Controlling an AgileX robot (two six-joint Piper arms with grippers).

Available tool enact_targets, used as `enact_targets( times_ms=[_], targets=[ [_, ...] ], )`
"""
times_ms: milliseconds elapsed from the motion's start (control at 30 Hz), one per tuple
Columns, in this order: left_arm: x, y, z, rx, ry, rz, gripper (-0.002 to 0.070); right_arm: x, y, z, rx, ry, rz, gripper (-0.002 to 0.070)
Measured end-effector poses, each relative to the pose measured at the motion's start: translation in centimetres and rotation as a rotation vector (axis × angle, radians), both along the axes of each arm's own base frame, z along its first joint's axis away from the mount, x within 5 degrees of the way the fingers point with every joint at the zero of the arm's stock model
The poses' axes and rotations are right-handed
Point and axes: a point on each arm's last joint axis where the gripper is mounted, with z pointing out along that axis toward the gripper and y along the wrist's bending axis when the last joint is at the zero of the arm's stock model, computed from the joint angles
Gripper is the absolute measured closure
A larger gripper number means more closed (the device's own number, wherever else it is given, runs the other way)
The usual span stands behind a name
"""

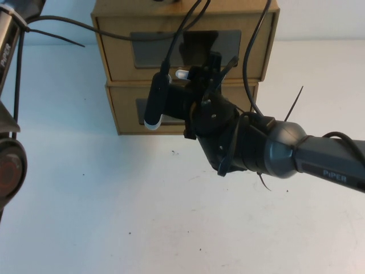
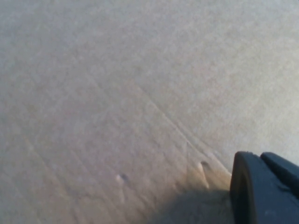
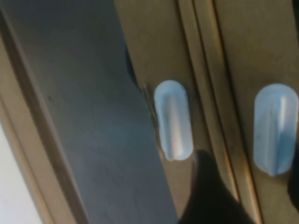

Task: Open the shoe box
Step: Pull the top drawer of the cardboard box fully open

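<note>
Two brown cardboard shoe boxes stand stacked at the back of the table, the upper box (image 1: 251, 40) on the lower box (image 1: 122, 108). Each front has a grey window (image 3: 93, 116) and a pale blue-white handle. My right gripper (image 1: 212, 64) is right up against the box fronts and stands open. In the right wrist view its dark fingers (image 3: 210, 196) flank one handle (image 3: 275, 130) without touching it, while the other handle (image 3: 174, 119) lies just outside them, beside the window. One handle (image 1: 182, 73) peeks out past the gripper in the high view. My left gripper (image 2: 264, 189) hovers over a plain beige surface.
The right arm (image 1: 296, 151) reaches in from the right, and its cables (image 1: 251, 51) hang across the upper box. The left arm (image 1: 8, 154) stands at the table's left edge. White table (image 1: 114, 217) lies in front of the boxes.
</note>
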Motion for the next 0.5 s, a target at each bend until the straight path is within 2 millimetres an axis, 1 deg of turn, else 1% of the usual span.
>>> enact_targets(
  times_ms=[367,500],
  targets=[
    [0.00,0.00,0.00,-0.001,0.001,0.001,0.0680,0.03,0.04,-0.03,0.004,0.005,0.011,0.0350],
    [0.00,0.00,0.00,-0.001,0.001,0.001,0.0680,0.10,-0.18,0.04,-0.002,-0.005,-0.013,0.0351]
  ],
)
